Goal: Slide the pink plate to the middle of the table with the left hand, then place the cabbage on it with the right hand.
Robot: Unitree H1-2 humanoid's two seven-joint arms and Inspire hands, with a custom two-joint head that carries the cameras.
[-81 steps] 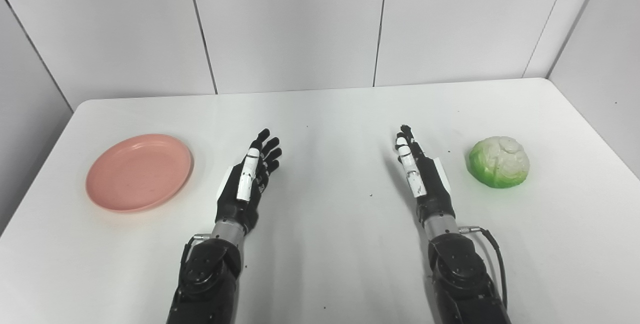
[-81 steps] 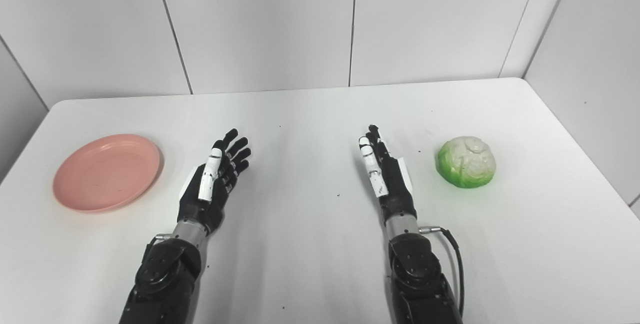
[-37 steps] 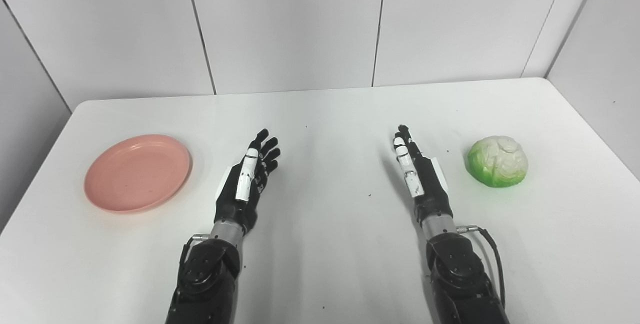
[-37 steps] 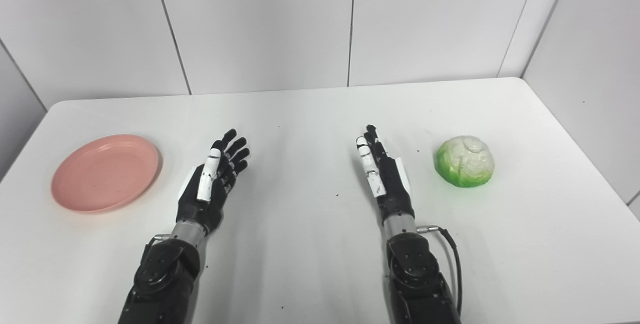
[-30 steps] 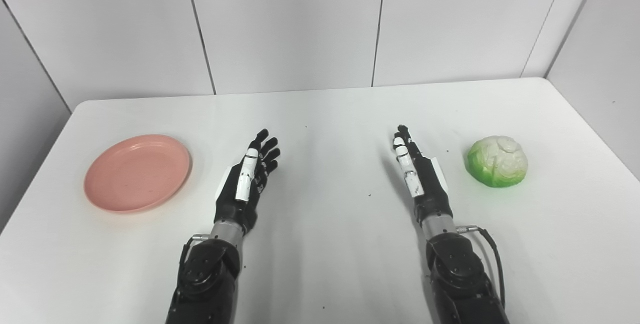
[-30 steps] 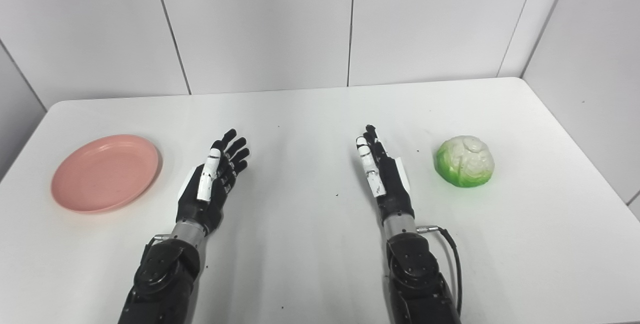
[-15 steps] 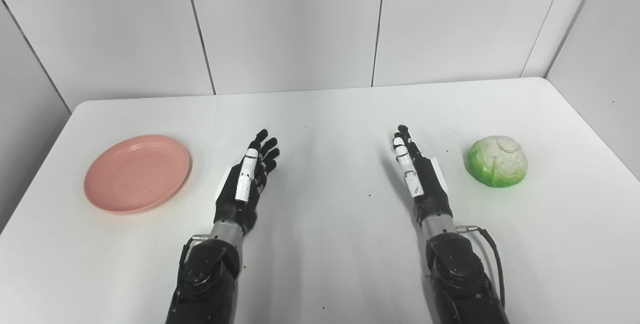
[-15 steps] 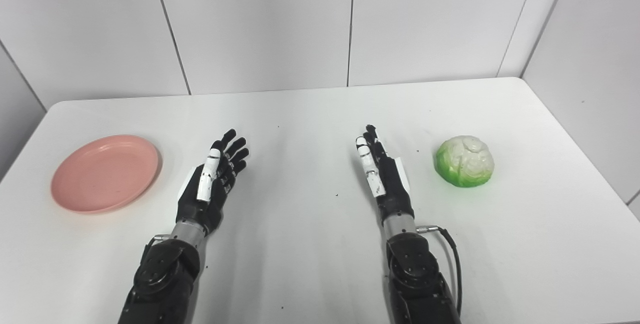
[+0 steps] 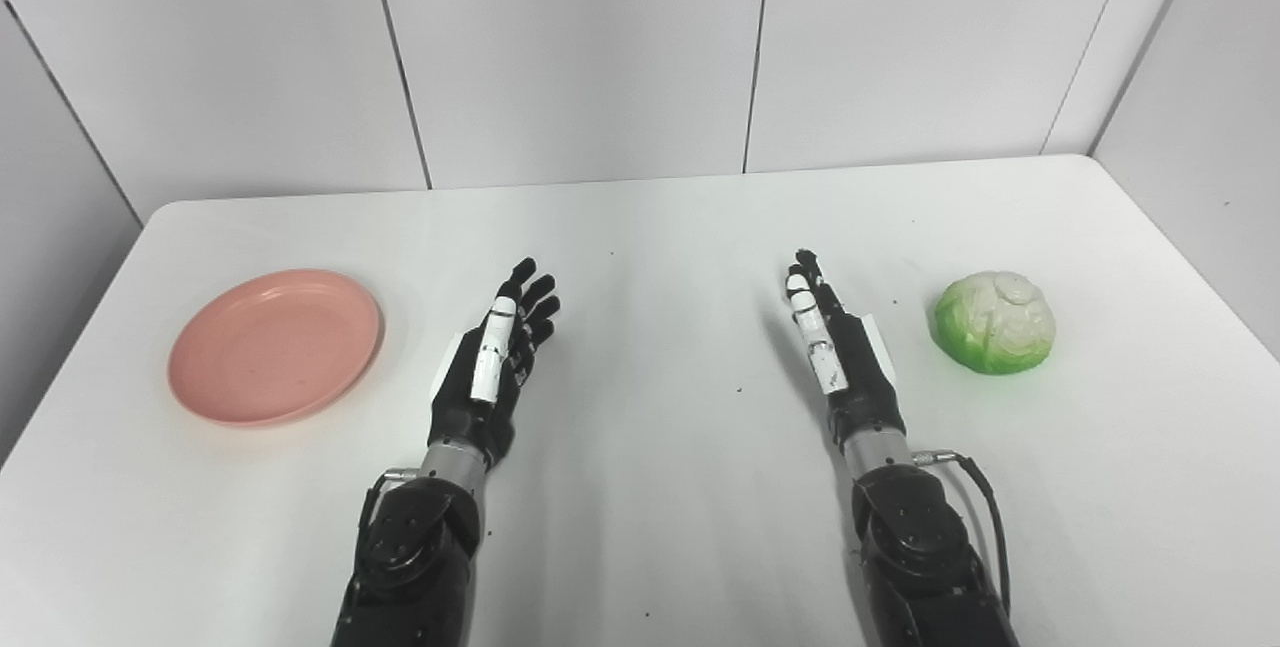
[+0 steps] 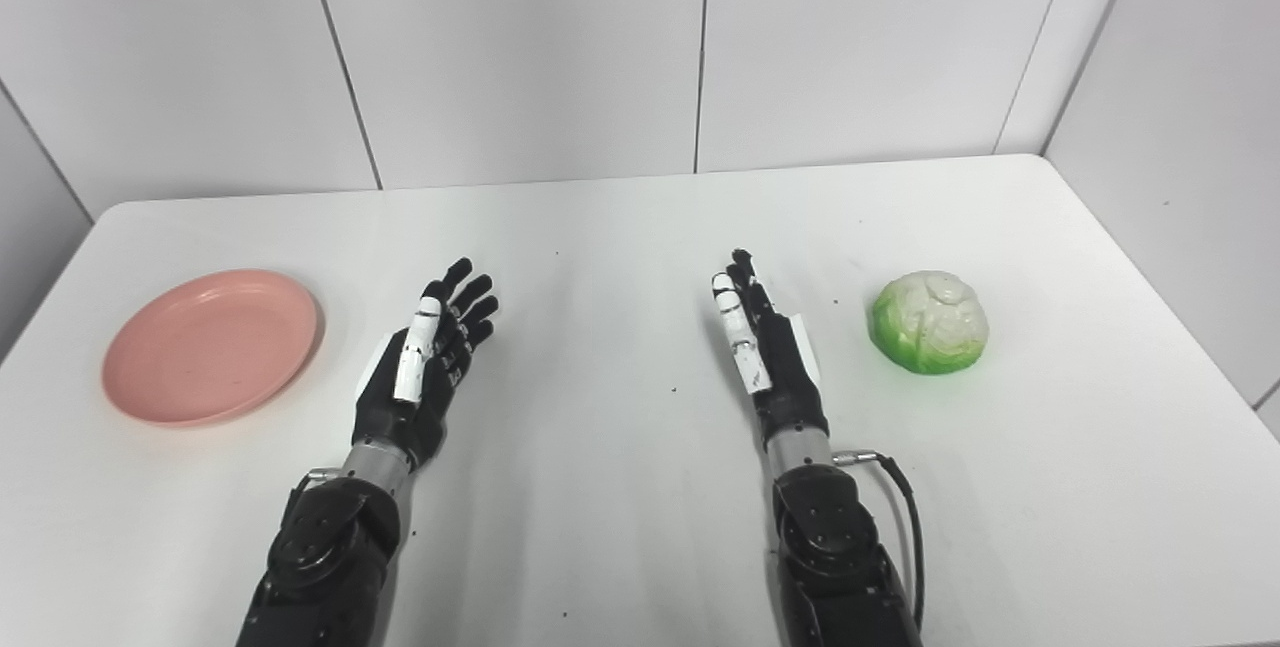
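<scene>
Judging from how things lie, nothing is done: the pink plate [image 9: 275,347] sits at the surface's left side, the cabbage [image 9: 995,322] at its right. Left hand [image 9: 490,367] and right hand [image 9: 840,352] rest between them, fingers spread, holding nothing, so both the slide and the placing remain.

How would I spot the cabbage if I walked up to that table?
Look at the white table, on its right side, just beyond the robot's open right hand. The cabbage sits there alone: a rounded green-and-white lump, unlike the flat pink plate far left.
</scene>
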